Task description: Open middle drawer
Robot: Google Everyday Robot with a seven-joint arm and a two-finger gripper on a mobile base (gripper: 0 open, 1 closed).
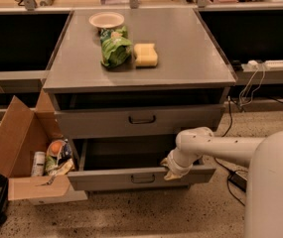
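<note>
Middle drawer (106, 179): lower centre of frame, standing part open, front running left to right; gripper (173, 170) on its top rim, just right of the handle (142, 178), grip width not discernible.

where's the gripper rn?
Camera view, lower right of centre: the gripper is at the top edge of the pulled-out middle drawer, right of its handle.

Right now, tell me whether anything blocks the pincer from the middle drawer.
Nothing visible does. The pincer sits at the front edge of the wide grey metal middle drawer, right of its dark loop handle.
</note>
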